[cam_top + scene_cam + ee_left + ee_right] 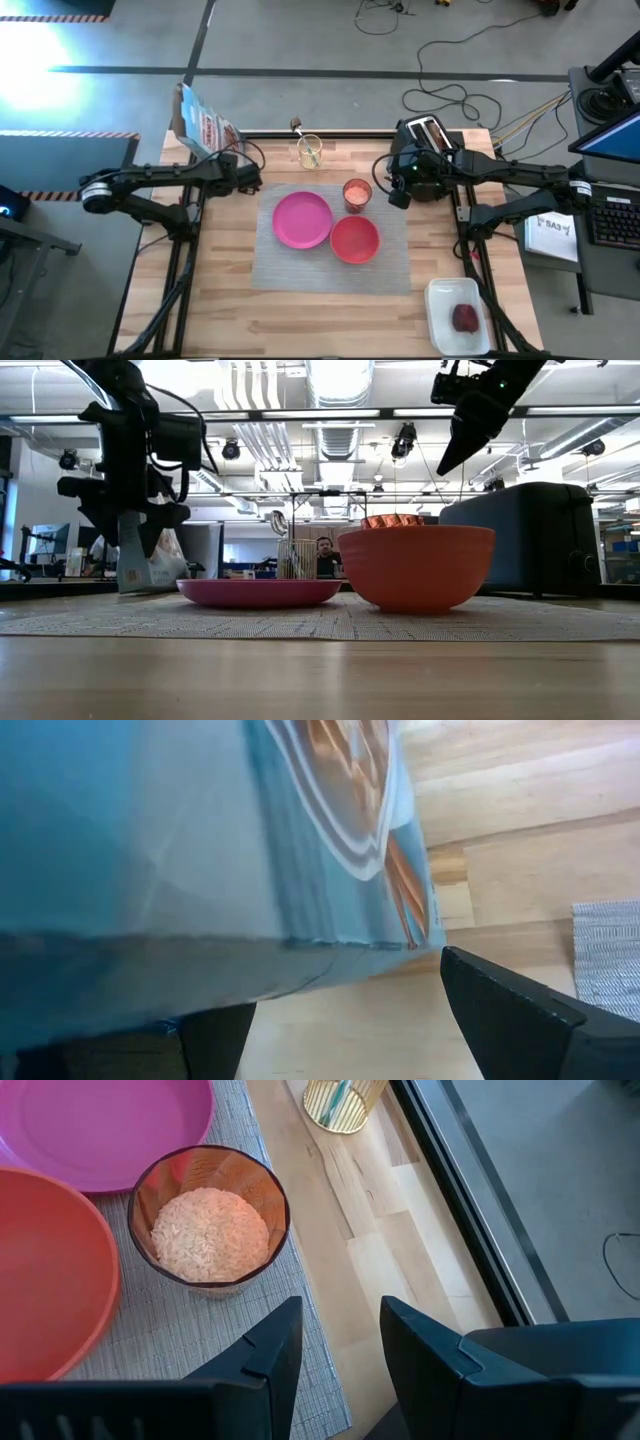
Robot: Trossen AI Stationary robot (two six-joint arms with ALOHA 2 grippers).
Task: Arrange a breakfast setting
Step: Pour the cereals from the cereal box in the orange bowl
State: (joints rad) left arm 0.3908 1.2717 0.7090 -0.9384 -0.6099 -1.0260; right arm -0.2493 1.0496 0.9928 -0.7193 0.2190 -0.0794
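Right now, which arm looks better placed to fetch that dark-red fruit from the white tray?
Probably the right. The right gripper hovers open beside the toaster, on the same side of the table as the fruit in its tray. The left gripper is across the table by the bag.

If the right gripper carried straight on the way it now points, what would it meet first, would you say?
Probably the small cup of pale grains, or the grey placemat right beside it. The right gripper, fingers apart, points down at the cup's near edge; depth is unclear.

A blue bag [200, 850] fills most of the view — close above the left gripper's [350, 1020] parted fingers. Beyond lies the wooden tabletop [500, 840], a grey placemat [608, 955] corner at its edge.
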